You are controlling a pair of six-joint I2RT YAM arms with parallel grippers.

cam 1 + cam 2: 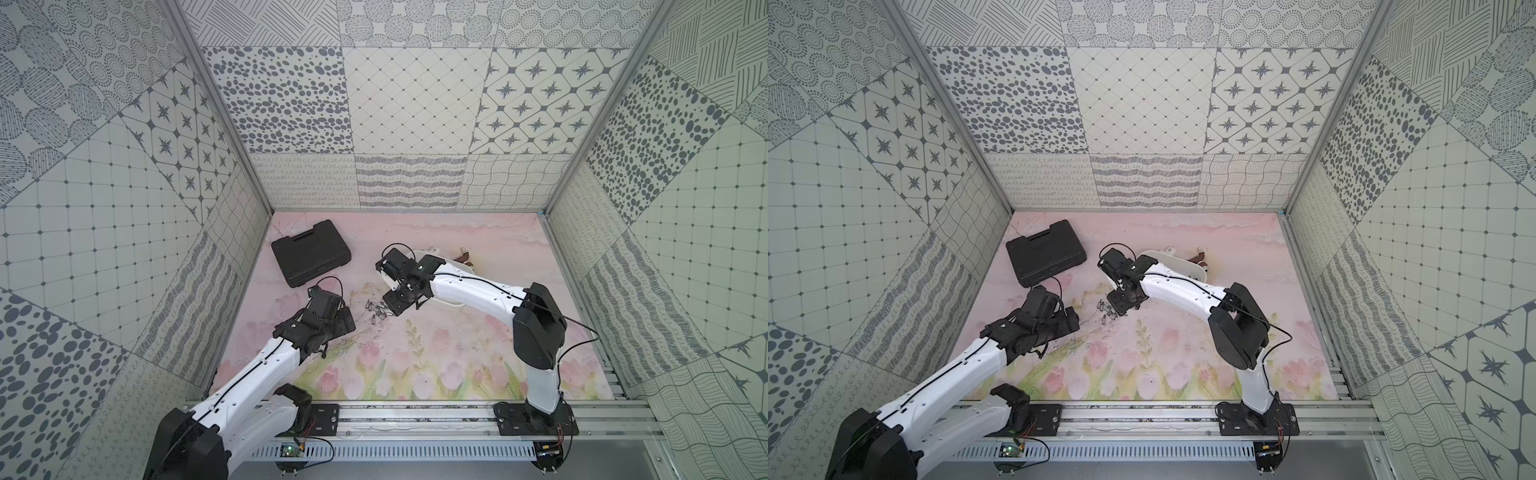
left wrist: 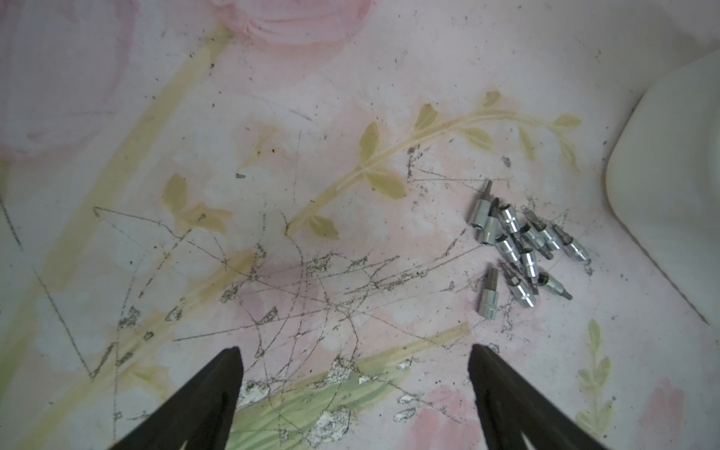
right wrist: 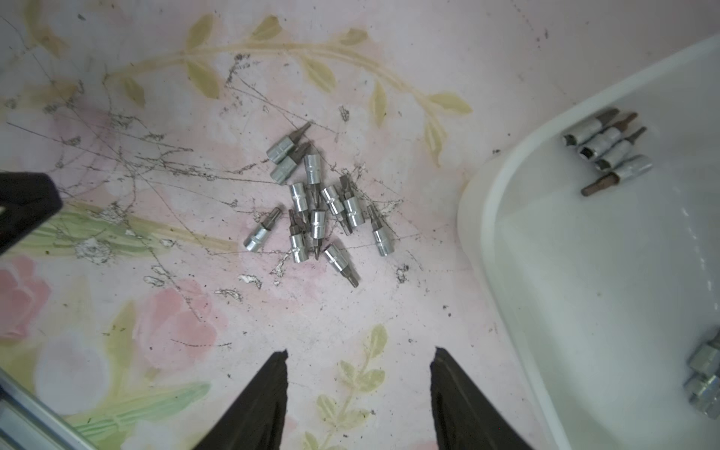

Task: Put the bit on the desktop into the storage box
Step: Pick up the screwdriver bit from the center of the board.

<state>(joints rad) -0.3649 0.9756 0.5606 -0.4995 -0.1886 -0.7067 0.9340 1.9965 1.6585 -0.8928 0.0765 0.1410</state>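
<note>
Several small silver bits [image 3: 319, 210] lie in a loose pile on the scratched pink desktop [image 3: 389, 311]; the same bits [image 2: 518, 249] show in the left wrist view and both top views [image 1: 376, 309] [image 1: 1106, 309]. Beside the pile stands the white storage box [image 3: 487, 202] [image 2: 662, 175], with several bits inside it [image 3: 607, 152]. My right arm partly covers the storage box [image 1: 453, 259] in both top views. My right gripper [image 3: 361, 350] hangs open just short of the pile, nothing between its fingers. My left gripper [image 2: 353, 348] is wide open over bare desktop, the pile off to one side.
A shut black tool case [image 1: 309, 251] lies at the back left. A small brown thing [image 1: 463, 255] sits behind the box. Patterned walls close in three sides, and a metal rail [image 1: 415, 415] with both arm bases runs along the front edge.
</note>
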